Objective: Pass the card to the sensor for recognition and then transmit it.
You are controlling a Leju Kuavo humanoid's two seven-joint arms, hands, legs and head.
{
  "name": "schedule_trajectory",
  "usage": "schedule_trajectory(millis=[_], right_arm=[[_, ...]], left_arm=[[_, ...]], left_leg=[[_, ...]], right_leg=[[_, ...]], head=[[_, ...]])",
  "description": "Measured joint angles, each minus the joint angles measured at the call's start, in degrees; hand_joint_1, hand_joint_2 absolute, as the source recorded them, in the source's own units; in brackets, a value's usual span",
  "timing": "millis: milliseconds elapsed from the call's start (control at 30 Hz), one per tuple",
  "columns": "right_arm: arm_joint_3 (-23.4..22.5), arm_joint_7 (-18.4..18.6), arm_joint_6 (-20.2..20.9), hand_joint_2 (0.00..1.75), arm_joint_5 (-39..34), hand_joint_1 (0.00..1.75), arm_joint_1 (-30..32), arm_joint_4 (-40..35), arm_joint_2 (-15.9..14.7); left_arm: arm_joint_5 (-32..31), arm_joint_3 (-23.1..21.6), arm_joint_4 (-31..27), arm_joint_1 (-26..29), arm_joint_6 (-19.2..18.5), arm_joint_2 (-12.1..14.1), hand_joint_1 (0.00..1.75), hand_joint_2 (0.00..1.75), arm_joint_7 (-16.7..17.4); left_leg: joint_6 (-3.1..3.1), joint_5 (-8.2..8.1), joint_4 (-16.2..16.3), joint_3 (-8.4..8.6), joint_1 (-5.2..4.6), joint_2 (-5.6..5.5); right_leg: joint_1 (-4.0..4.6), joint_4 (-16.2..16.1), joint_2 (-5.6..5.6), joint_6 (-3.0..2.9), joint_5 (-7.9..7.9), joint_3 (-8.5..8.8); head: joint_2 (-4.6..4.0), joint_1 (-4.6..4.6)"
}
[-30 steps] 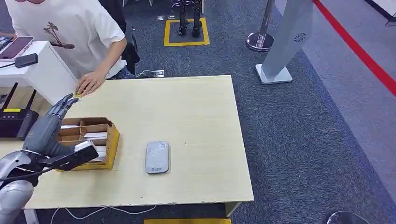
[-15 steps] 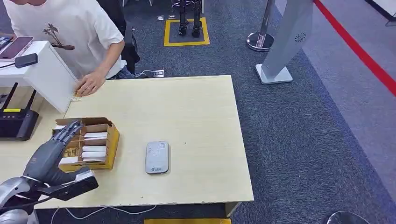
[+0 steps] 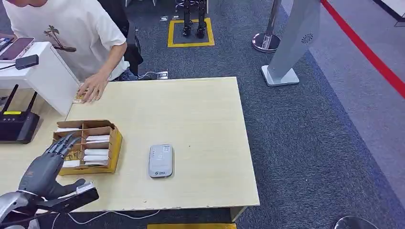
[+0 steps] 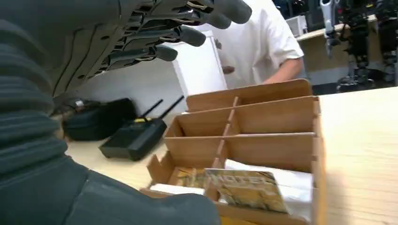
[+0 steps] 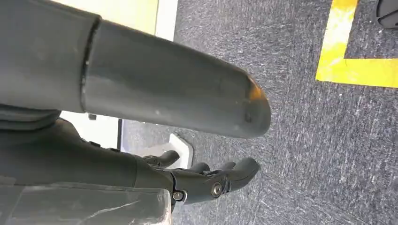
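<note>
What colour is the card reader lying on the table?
Light grey; the card reader shows best in the head view.

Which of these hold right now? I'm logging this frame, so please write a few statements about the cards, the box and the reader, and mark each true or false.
1. The left robot hand holds a card. False: its fingers are spread and hold nothing.
2. The card reader lies flat on the table, apart from the divided box. True.
3. The box is empty. False: white cards lie in its compartments.
4. A person's hand rests at the table's far left corner. True.
</note>
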Motion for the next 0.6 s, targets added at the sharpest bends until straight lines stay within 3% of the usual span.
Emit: schedule_trajectory(millis=[333,600], right_arm=[[0.00,-0.22,0.09,0.00,0.24,0.00,-0.04,0.00,-0.02],[0.00,-0.22,0.11,0.00,0.90,0.00,-0.20,0.00,-0.07]], left_arm=[[-4.51,0.00,4.35,-1.79,-0.15,-1.16,0.00,1.75,2.08],[-6.21,-0.35,9.71,-5.54,-0.55,-3.83,0.00,1.75,2.25]], left_leg=[[0.00,0.00,0.01,0.01,0.00,0.00],[0.00,0.00,0.01,0.01,0.00,0.01]], right_leg=[[0.00,0.00,0.00,0.00,0.00,0.00],[0.00,-0.01,-0.01,0.00,0.01,0.00]], head=[[-0.02,-0.02],[0.00,-0.02]])
